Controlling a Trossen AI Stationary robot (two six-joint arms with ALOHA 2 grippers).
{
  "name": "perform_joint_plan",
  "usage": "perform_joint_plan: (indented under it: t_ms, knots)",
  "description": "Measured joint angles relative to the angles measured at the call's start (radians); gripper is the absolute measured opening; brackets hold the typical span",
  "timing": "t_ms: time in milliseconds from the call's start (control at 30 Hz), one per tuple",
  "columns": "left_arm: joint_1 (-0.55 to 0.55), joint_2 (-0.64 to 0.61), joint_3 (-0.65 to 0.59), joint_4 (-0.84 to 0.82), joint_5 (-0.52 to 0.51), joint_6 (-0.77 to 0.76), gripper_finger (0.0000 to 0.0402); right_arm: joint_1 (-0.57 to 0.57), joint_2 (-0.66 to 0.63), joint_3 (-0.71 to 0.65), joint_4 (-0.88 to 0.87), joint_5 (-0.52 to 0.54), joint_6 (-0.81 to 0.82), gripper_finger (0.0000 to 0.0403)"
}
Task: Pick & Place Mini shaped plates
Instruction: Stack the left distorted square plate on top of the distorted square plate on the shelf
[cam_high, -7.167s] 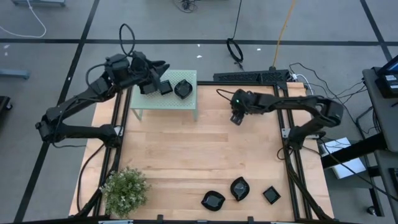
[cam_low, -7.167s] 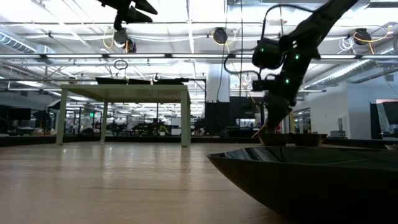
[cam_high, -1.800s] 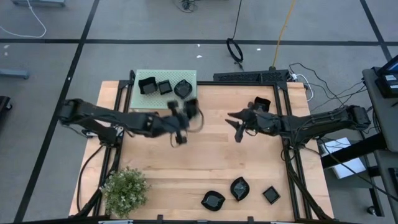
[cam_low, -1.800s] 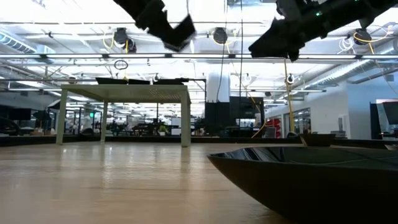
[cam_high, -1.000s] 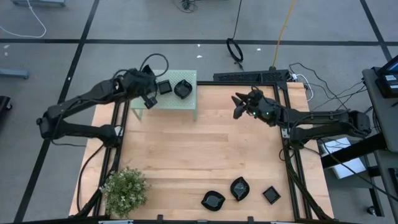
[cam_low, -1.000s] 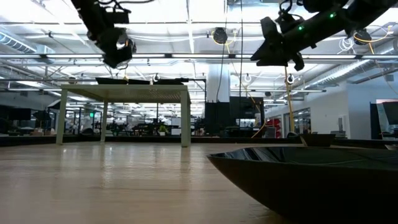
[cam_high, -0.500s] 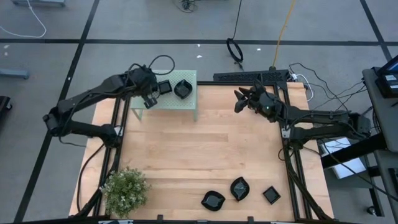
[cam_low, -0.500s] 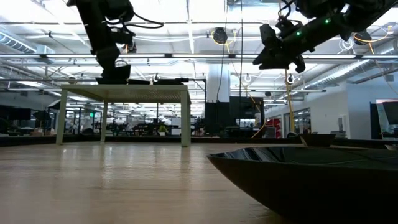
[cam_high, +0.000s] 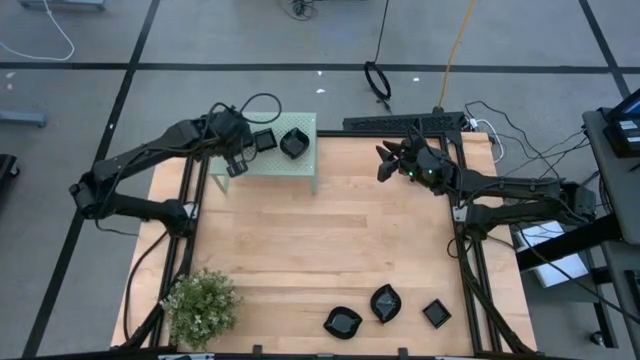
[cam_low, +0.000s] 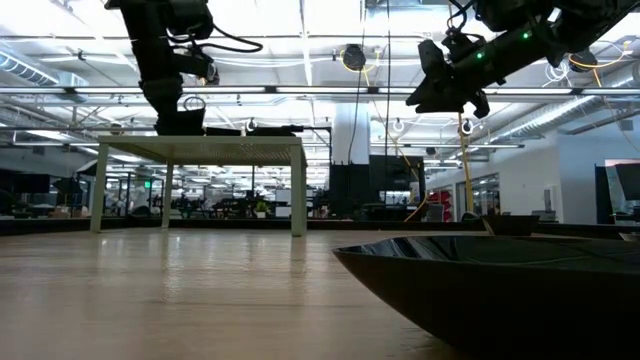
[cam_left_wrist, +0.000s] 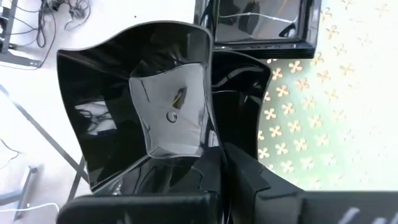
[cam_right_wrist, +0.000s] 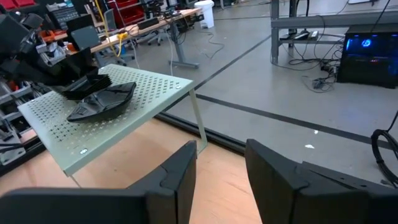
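My left hand (cam_high: 236, 160), pinched on a wavy-edged black plate (cam_left_wrist: 146, 99), hovers over the near-left corner of the green stand (cam_high: 300, 165), directly above its drop spot, while my right hand (cam_high: 385, 168) waits open, far from the table's (cam_high: 300, 250) front-edge plates (cam_high: 385, 302).

This is a robotics lab or workshop in a large industrial hall. Around the wooden work table (cam_high: 320, 240) the grey concrete floor (cam_high: 100, 110) carries dark tape lines and loose cables (cam_high: 378, 80). Beyond the table run exposed ceiling beams with strip lights (cam_low: 300, 60), workbenches (cam_right_wrist: 149, 25), red storage bins (cam_right_wrist: 121, 7) and a glowing computer case (cam_right_wrist: 372, 46).
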Motion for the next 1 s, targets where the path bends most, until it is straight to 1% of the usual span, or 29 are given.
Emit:
perform_joint_plan:
  t_ms: [100,233,333,600,733,1000]
  knots:
    - [0.000,0.000,0.000,-0.002,0.010,0.019,0.0020,0.000,0.000,0.000,0.000,0.000,0.000,0.0125]
    - [0.000,0.000,0.000,-0.030,0.013,0.057,0.0006,0.000,0.000,0.000,0.000,0.000,0.000,0.0125]
    - [0.000,0.000,0.000,-0.029,0.013,0.061,0.0006,0.000,0.000,0.000,0.000,0.000,0.000,0.0125]
    - [0.000,0.000,0.000,-0.022,-0.002,0.059,0.0056,0.000,0.000,0.000,0.000,0.000,0.000,0.0125]
    - [0.000,0.000,0.000,-0.021,-0.005,0.027,0.0079,0.000,0.000,0.000,0.000,0.000,0.000,0.0125]
    - [-0.016,-0.044,0.000,-0.021,-0.005,0.012,0.0106,-0.026,0.000,0.000,-0.029,-0.001,0.005,0.0125]
